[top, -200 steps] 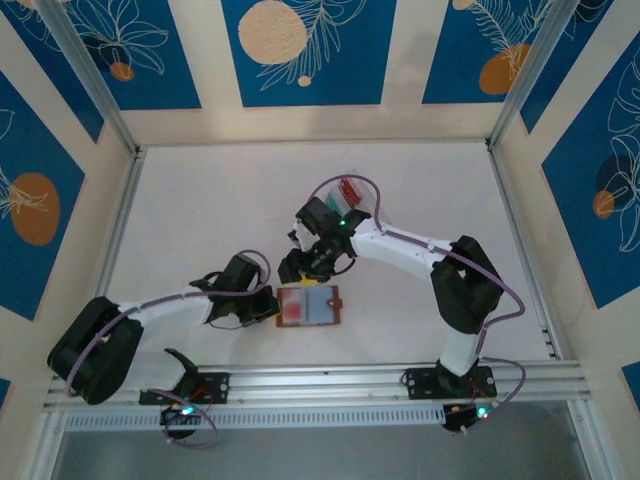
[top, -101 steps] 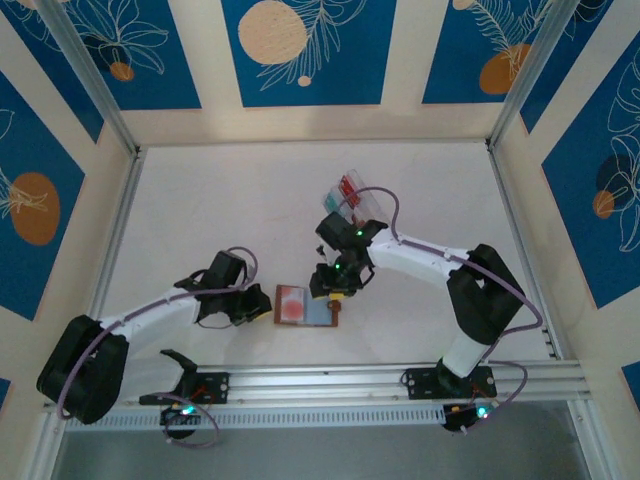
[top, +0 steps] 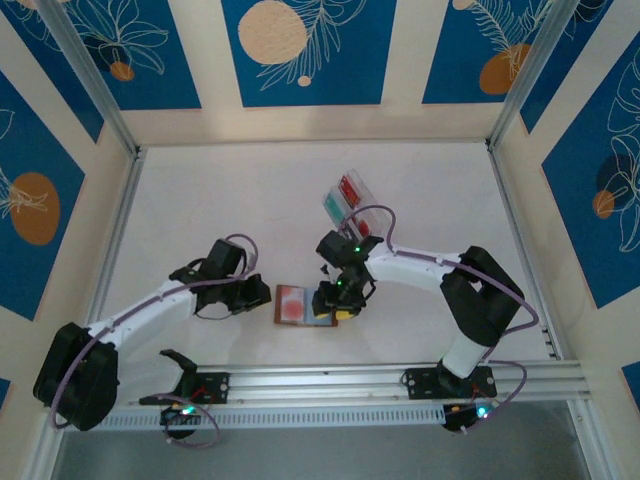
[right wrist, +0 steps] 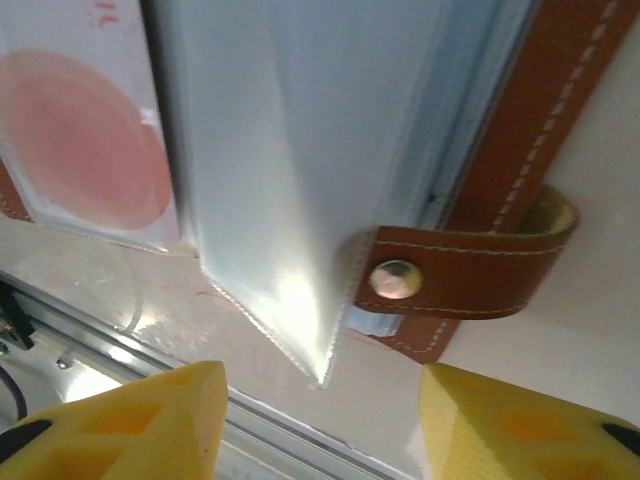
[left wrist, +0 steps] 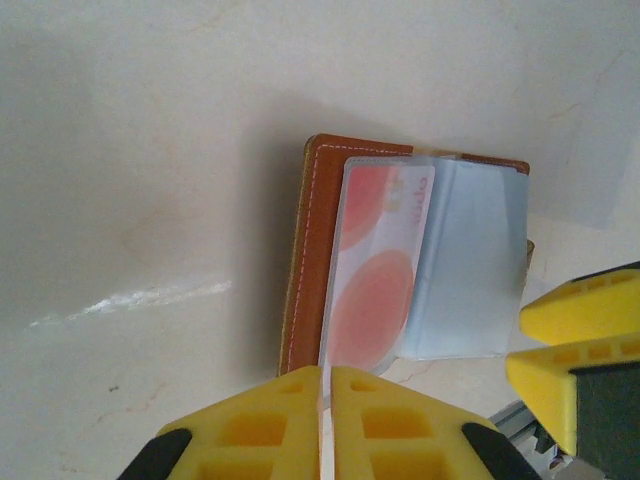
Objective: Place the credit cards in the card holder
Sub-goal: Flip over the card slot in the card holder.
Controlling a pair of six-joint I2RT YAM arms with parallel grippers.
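The card holder (top: 300, 305) lies open near the table's front, brown leather (left wrist: 318, 230) outside and pale sleeves inside. A red card (left wrist: 372, 270) sits in its left clear sleeve, and shows too in the right wrist view (right wrist: 80, 140). My left gripper (top: 260, 293) is shut just left of the card holder, its fingertips (left wrist: 327, 372) at the near edge. My right gripper (top: 336, 302) hangs open over the card holder's right side. Its fingers (right wrist: 320, 385) straddle a loose sleeve corner (right wrist: 290, 300) and the snap tab (right wrist: 450, 275). A red card (top: 349, 187) and a teal card (top: 334, 206) stand in the tray.
The clear plastic tray (top: 357, 204) stands behind the right arm. An aluminium rail (top: 320, 382) runs along the front edge, close below the card holder. Open table lies to the left and far back.
My left gripper has risen just left of the card holder. My right gripper has come down from behind the card holder onto its right side.
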